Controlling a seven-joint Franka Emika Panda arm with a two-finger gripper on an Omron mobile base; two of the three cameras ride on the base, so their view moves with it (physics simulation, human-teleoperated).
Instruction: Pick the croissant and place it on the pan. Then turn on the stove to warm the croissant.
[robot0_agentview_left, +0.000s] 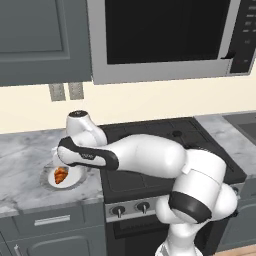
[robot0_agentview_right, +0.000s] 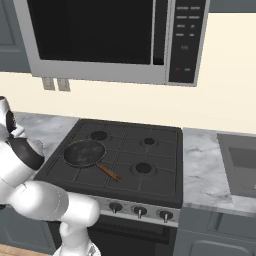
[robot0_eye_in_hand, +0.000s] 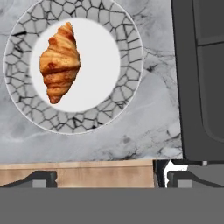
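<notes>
The croissant (robot0_eye_in_hand: 60, 62) lies on a round white plate (robot0_eye_in_hand: 127, 39) with a grey patterned rim, on the marble counter left of the stove (robot0_agentview_left: 165, 145). My gripper (robot0_eye_in_hand: 111, 178) hovers above the plate, open, with nothing between its fingers; the croissant sits up and to the left of them in the hand view. From the left base view the hand hangs over the plate (robot0_agentview_left: 75, 179) with the croissant (robot0_agentview_left: 61, 175) beside it. The pan (robot0_agentview_right: 85, 152) rests on the stove's (robot0_agentview_right: 150, 165) front left burner, its wooden handle pointing front right. Dark knobs (robot0_agentview_right: 139, 211) line the silver front panel.
A microwave (robot0_agentview_left: 165, 35) hangs over the stove and a grey cabinet (robot0_agentview_left: 40, 40) over the counter. A sink (robot0_agentview_right: 242, 162) is set in the counter right of the stove. The counter's front edge and the stove's side (robot0_eye_in_hand: 201, 78) lie close to the plate.
</notes>
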